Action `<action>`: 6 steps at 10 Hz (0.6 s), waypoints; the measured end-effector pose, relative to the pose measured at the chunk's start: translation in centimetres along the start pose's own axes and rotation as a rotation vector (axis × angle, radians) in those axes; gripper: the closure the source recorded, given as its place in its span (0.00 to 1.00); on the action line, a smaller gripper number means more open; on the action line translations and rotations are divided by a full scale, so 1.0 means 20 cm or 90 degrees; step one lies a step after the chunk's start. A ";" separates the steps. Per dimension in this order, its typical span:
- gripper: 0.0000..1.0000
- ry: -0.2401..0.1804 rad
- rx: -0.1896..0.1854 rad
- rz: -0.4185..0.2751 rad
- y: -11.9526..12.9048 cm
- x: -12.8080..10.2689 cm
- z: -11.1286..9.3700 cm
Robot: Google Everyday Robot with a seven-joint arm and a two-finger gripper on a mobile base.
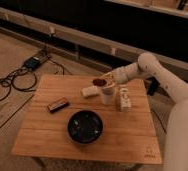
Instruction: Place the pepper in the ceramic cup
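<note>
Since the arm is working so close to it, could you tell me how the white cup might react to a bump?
The ceramic cup is taller than wide, so a sideways knock could probably tip it. The bottle close beside it might catch it. The gripper, shut on the pepper, hangs near its rim.
</note>
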State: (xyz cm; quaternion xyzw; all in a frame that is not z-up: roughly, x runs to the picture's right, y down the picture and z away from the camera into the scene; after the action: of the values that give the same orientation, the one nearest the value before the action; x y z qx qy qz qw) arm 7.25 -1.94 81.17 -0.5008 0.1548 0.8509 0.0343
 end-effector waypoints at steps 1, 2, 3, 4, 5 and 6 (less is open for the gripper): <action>1.00 0.012 -0.003 0.013 -0.02 -0.01 0.00; 1.00 0.024 -0.005 0.025 -0.04 -0.02 0.01; 1.00 0.036 -0.007 0.036 -0.06 -0.02 0.02; 1.00 0.048 -0.006 0.047 -0.08 -0.03 0.03; 1.00 0.058 -0.005 0.055 -0.10 -0.03 0.04; 1.00 0.063 -0.005 0.061 -0.11 -0.04 0.05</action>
State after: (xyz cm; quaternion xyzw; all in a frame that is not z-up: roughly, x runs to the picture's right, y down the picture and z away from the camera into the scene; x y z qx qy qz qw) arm 7.38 0.49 81.82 -0.5343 0.1766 0.8265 -0.0165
